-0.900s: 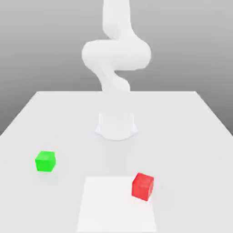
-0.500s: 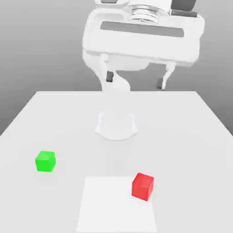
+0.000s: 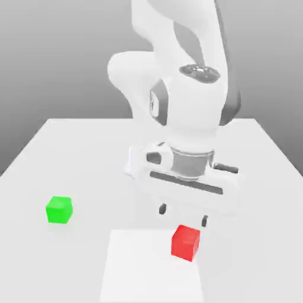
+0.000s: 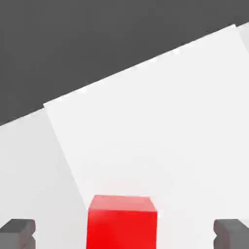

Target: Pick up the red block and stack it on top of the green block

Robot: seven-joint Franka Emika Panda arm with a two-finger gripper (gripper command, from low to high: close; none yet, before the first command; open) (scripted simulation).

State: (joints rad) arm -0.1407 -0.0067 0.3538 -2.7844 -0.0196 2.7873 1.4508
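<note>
Gripper [image 3: 183, 216] is wide open and empty, above the red block [image 3: 185, 242]. Its two fingertips stand on either side of the block in the hand view, with space at both. Block position: on the table [image 3: 237, 272], at the pale rectangle's edge. Required next move, as judged: descend, keeping the block centred, then close. Stacking target: green block [image 3: 59, 210], well apart toward the exterior view's left.

I count two small blocks in all, one red block [image 3: 186, 243] and one green block [image 3: 59, 210], plus one robot arm [image 3: 192, 112], one table [image 3: 53, 266] and one white patch [image 3: 145, 266].
</note>
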